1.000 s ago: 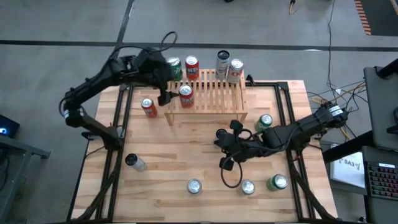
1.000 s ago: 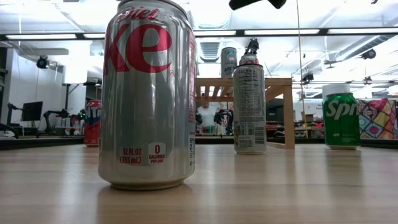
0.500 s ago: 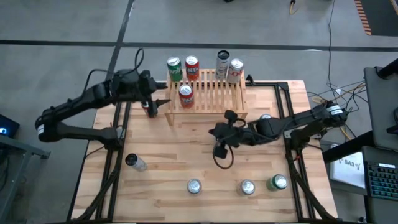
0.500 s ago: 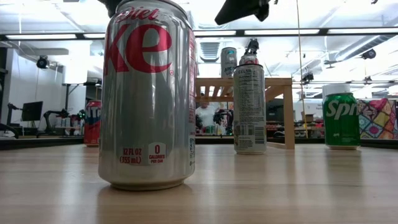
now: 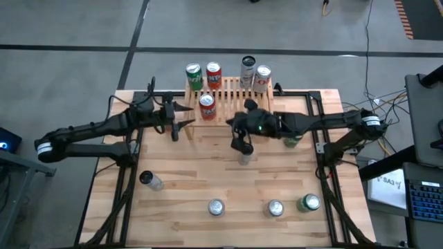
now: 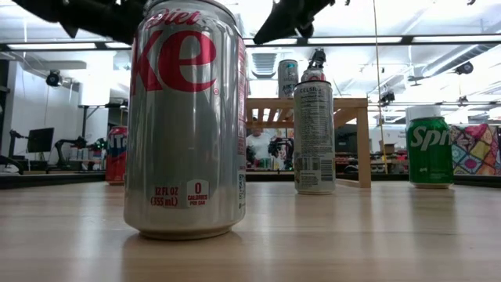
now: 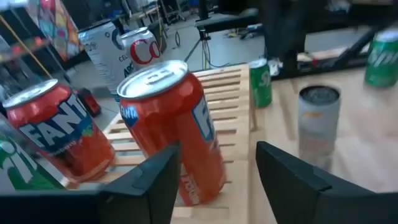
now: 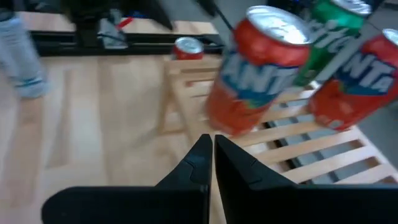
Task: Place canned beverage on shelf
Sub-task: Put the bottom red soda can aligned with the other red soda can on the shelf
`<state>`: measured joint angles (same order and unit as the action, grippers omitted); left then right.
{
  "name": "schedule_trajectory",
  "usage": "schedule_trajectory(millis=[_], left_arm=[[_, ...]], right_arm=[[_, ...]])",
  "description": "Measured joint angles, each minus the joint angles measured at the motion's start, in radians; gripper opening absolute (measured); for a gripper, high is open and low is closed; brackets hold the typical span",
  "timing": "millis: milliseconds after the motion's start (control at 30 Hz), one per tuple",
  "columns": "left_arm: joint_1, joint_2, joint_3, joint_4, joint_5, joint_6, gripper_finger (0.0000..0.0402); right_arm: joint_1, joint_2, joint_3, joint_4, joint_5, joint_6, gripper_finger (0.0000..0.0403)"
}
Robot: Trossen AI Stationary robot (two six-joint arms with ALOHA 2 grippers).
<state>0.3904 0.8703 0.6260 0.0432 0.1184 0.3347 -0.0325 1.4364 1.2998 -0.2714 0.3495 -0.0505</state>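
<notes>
Aluminium can on the shelf: light, slick, dentable; grip mid-body. Left gripper gapes empty beside it; right gripper is pinched closed, empty.

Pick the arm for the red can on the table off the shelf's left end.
Left. The left gripper, jaws open, is at that end of the shelf by the red can; the right gripper, jaws shut, is mid-shelf.

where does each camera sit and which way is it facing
high: overhead, straight down; left arm, right arm, shelf
low: at table height, level across; coke can close, arms at top
left wrist: faces shelf past open left hand
right wrist: faces shelf past shut right hand
shared: both wrists see the front fanta can
</notes>
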Motion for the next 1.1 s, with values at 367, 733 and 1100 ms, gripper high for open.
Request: schedule_trajectory(millis=[367,733,1100], left_arm=[[0.009,0.068,-0.083,0.212,-0.005,0.104,0.0127],[0.032,0.171,-0.070,0.237,-0.004,0.128,0.0023],[0.032,0.188,-0.071,0.279,-0.004,0.126,0.0003]], right_arm=[[-0.172,0.002,0.000,0.106,-0.246,-0.091,0.0009],[-0.184,0.005,-0.001,0.102,-0.246,-0.052,0.0009],[-0.183,0.005,-0.044,0.103,-0.245,0.006,0.0009]])
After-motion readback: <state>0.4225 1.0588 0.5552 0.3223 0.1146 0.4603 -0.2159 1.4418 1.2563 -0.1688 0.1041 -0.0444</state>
